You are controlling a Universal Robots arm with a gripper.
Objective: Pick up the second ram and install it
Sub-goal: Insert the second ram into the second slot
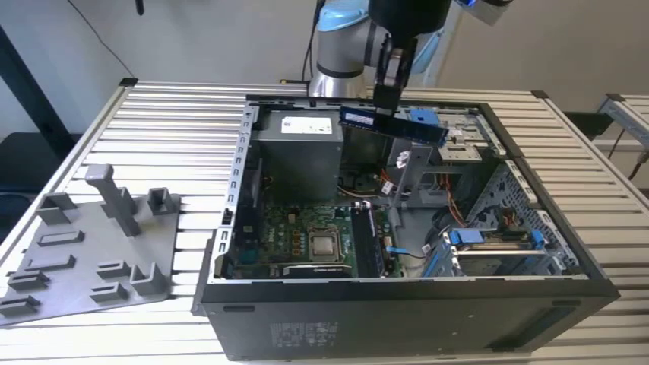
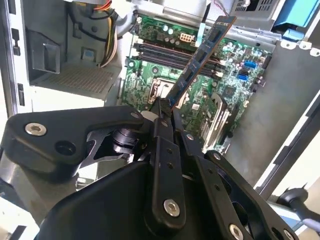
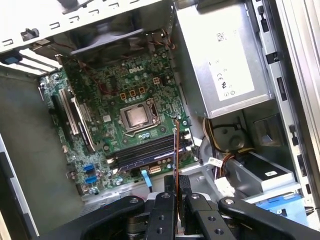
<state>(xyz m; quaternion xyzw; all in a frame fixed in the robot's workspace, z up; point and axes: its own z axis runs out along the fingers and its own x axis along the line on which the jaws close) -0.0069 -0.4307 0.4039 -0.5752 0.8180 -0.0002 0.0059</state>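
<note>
The second ram (image 1: 397, 124) is a thin dark circuit-board stick, held high over the open computer case (image 1: 406, 304). My gripper (image 1: 385, 106) is shut on it near its middle, and it sticks out toward both the exterior view's left and right. In the second wrist view the second ram (image 2: 200, 55) rises from the gripper (image 2: 165, 107) over the green motherboard (image 2: 235, 95). In the first wrist view the second ram (image 3: 176, 150) shows edge-on between the gripper (image 3: 176, 192) fingers, above the long memory slots (image 3: 150, 152). The slots (image 1: 365, 239) lie well below the stick.
A grey plastic holder tray (image 1: 61, 296) with upright posts lies on the slatted table at the exterior view's left. Inside the case are the grey power supply (image 1: 294, 152), the processor socket (image 1: 324, 245), cables and a blue-handled drive bay (image 1: 476, 237). The case walls (image 1: 235, 175) ring the motherboard.
</note>
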